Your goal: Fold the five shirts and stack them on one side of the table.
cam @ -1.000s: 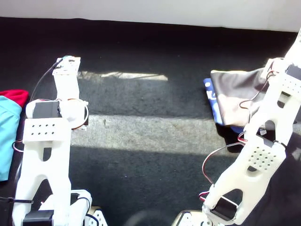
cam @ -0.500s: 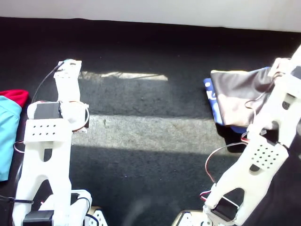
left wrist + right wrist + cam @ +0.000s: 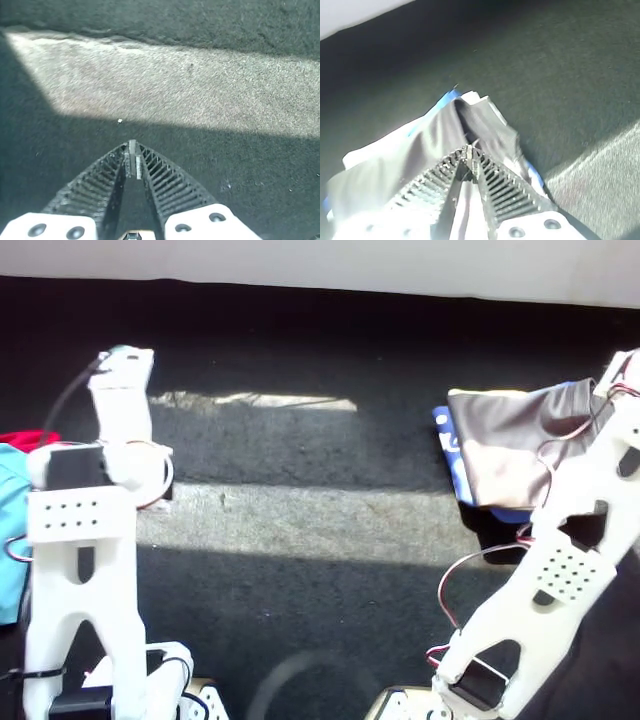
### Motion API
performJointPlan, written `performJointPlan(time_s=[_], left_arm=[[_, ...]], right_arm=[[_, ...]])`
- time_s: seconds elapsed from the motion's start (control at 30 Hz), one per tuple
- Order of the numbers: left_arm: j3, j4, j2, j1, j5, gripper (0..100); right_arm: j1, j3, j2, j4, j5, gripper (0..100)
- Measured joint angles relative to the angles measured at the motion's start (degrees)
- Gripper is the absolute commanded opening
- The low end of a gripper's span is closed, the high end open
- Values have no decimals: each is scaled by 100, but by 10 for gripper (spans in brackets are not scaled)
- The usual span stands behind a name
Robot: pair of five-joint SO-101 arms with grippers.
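The left gripper (image 3: 132,162) is holding its fingers pressed together with nothing between them, hanging over the dark table (image 3: 320,340) just short of a sunlit band (image 3: 175,95) that is running across the cloth. Beside that arm, at the table's left edge, a teal shirt (image 3: 8,540) is lying with a red shirt (image 3: 20,438) showing just beyond it, both partly hidden by the arm. The right gripper (image 3: 470,161) is also keeping its fingers together, its tips pinching a raised fold of the grey shirt (image 3: 420,145). The grey shirt is lying folded on the table's right side, resting on a blue shirt (image 3: 445,430) whose edge is peeking out along its inner side, well apart from the teal and red ones
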Motion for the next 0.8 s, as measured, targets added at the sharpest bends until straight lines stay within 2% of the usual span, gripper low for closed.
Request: performJointPlan(time_s=[0.1,0.2,0.33,0.43,0.53,0.67,0.8], left_arm=[[-651,589,-9,-273,-9,9],[-1073,1002,-18,-501,-369,9],[-1266,1055,-299,-1257,-782,10],[-1257,659,-396,-2233,-1389,24],[-1099,114,-229,-3288,-1899,102],[-1081,-501,501,-4448,-2356,189],[-1407,-1090,1556,-5240,-2523,214]], right_arm=[[-273,-501,-26,387,0,6],[-396,-580,-9,457,0,6],[-475,-580,-18,475,0,6],[-571,-571,-281,475,0,24],[-862,18,-1178,475,88,67],[-1512,1714,-2558,475,123,84],[-2303,3666,-3833,475,123,84]])
